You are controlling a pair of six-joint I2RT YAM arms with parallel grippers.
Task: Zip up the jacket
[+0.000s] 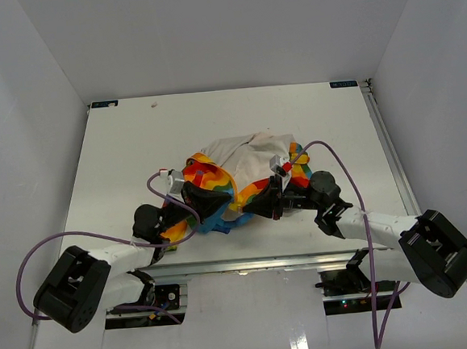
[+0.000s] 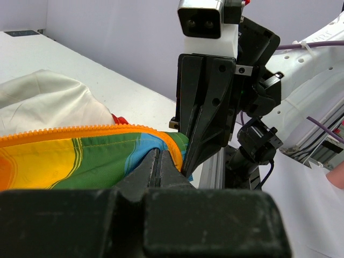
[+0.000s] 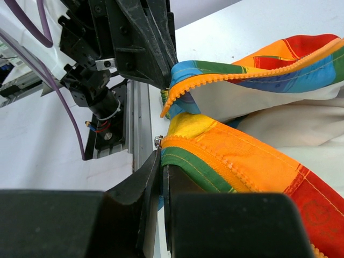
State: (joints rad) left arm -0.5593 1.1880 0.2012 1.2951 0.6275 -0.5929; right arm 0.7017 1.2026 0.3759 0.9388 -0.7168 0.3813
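Note:
The jacket (image 1: 249, 169) lies crumpled mid-table, rainbow side and cream lining both showing. My left gripper (image 1: 220, 204) is shut on the end of one front edge with orange zipper teeth (image 2: 80, 129); in the left wrist view its jaws (image 2: 159, 154) pinch blue-green fabric. My right gripper (image 1: 256, 203) is shut on the other front edge; in the right wrist view its jaws (image 3: 161, 157) pinch the green hem just below a small metal zipper slider (image 3: 158, 142). The two zipper ends are a few centimetres apart, lifted well off the table. The left gripper's fingers (image 3: 145, 48) show above, holding the upper zipper edge (image 3: 215, 83).
An aluminium rail (image 1: 257, 263) runs along the table's near edge, nearer than both grippers. Purple cables (image 1: 337, 154) loop over each arm. White walls enclose the white table (image 1: 134, 142) at the back and on both sides.

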